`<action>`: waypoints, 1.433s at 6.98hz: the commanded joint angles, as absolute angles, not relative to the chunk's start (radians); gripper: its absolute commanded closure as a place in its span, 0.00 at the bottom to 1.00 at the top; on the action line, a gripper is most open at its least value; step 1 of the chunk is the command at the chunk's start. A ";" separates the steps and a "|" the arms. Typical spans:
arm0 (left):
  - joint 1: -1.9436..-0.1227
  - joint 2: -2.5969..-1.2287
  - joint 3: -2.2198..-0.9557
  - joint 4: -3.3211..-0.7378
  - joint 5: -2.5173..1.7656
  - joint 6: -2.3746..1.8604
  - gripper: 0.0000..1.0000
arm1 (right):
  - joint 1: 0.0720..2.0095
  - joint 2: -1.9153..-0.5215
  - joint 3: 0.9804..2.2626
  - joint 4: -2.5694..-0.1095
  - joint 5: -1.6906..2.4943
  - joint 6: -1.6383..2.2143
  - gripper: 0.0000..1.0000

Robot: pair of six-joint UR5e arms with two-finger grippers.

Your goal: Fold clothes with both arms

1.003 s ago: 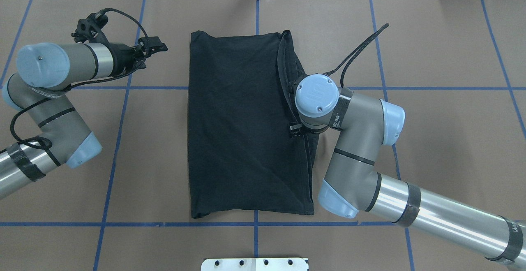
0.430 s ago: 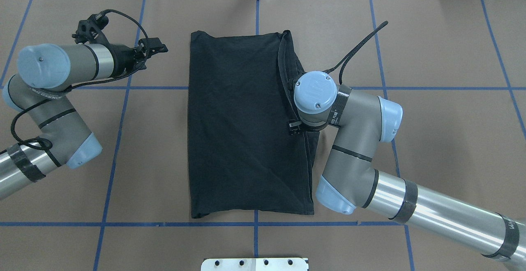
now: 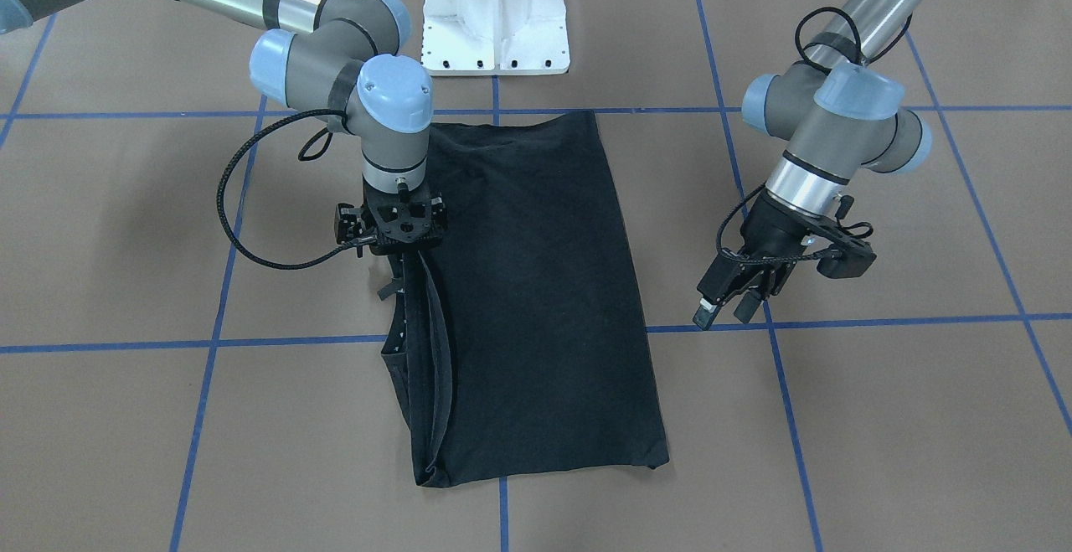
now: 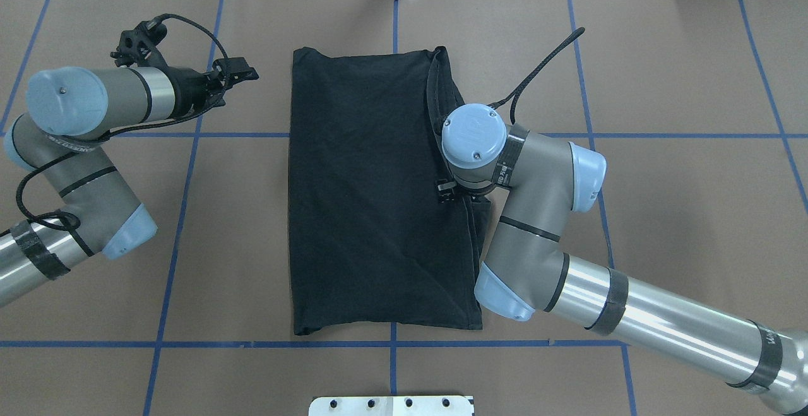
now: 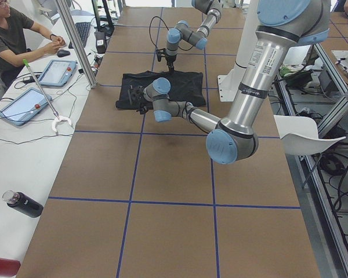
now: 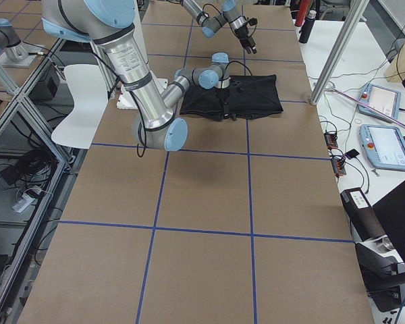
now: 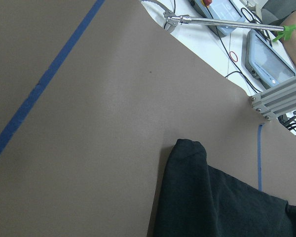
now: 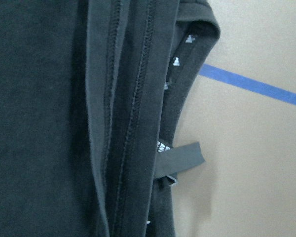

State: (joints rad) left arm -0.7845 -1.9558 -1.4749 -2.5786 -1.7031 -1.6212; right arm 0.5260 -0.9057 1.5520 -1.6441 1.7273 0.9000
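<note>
T-shirt (image 4: 372, 214) is lying flat in the middle of the table (image 4: 663, 75), folded into a long black rectangle with the print not showing (only plain fabric and hems facing up). long axis is running away from the robot, one short edge ending near the white pedestal (image 3: 496, 7)

right arm (image 4: 536, 170) is reaching over the shirt's right long edge, wrist vertical, right gripper (image 3: 400, 257) pointing straight down onto the stacked hems there. its fingers are blending into the black cloth in the front view and sitting hidden under the wrist from overhead, but they're spread, not pinching fabric. right wrist camera is showing only layered stitched hems, with a small fabric tab (image 8: 182, 158) sticking out onto the brown paper near a blue tape line (image 8: 256, 86)

left arm (image 4: 95, 106) is sitting well off to the shirt's left, left gripper (image 3: 727, 307) hovering over bare table, clear of the cloth, fingers spread and holding nothing. left wrist camera is catching bare paper plus one shirt corner
</note>
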 commanded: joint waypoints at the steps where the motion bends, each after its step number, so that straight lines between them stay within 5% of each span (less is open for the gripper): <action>1: -0.784 -1.956 -1.474 -2.579 -1.703 -1.621 0.00 | 0.541 -0.900 1.523 -1.616 1.727 0.882 0.00; 10: -0.784 -1.956 -1.474 -2.579 -1.703 -1.621 0.00 | 0.607 -0.885 1.473 -1.566 1.764 0.831 0.00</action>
State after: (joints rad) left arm -0.7838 -1.9558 -1.4742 -2.5786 -1.7027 -1.6221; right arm 0.5960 -0.8881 1.4738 -1.5662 1.7553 0.8342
